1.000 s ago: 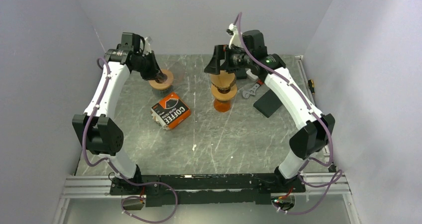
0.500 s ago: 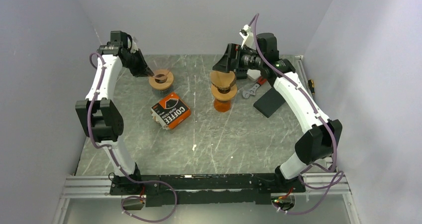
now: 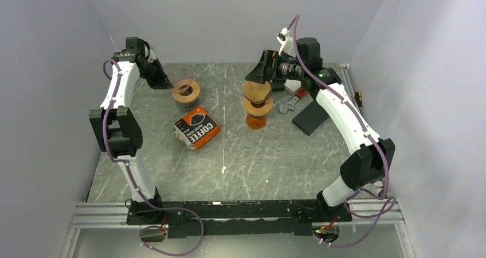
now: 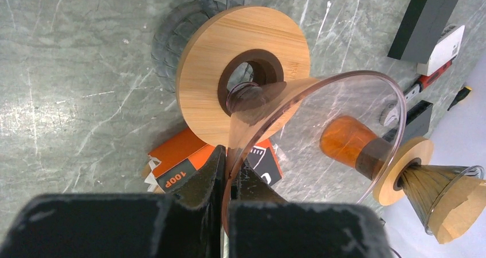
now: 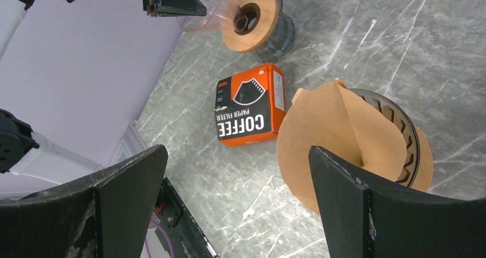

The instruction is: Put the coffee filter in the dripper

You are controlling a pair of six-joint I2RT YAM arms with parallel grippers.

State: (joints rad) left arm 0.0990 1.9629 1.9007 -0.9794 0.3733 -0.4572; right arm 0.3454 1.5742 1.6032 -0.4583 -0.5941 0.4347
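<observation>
A brown paper coffee filter (image 5: 338, 137) sits in a ribbed clear dripper (image 5: 408, 133) on a wooden collar over an amber carafe (image 3: 256, 120). My right gripper (image 5: 238, 155) is open and empty just above the filter; in the top view it (image 3: 256, 79) hangs behind it. My left gripper (image 4: 229, 155) is shut on the rim of a second clear dripper cone (image 4: 321, 126). The cone is tilted, with its narrow end at the hole of a wooden ring (image 4: 229, 57) on a dark ribbed base.
An orange coffee paper filter box (image 3: 196, 128) lies between the wooden ring (image 3: 186, 90) and the carafe. A wrench (image 3: 288, 104) and a dark flat slab (image 3: 309, 118) lie to the right of the carafe. Walls close in on three sides.
My left gripper has come down and to the left, by the wooden ring, with the clear cone in it. My right gripper has moved only a little to the right, and the filter is still in the dripper.
</observation>
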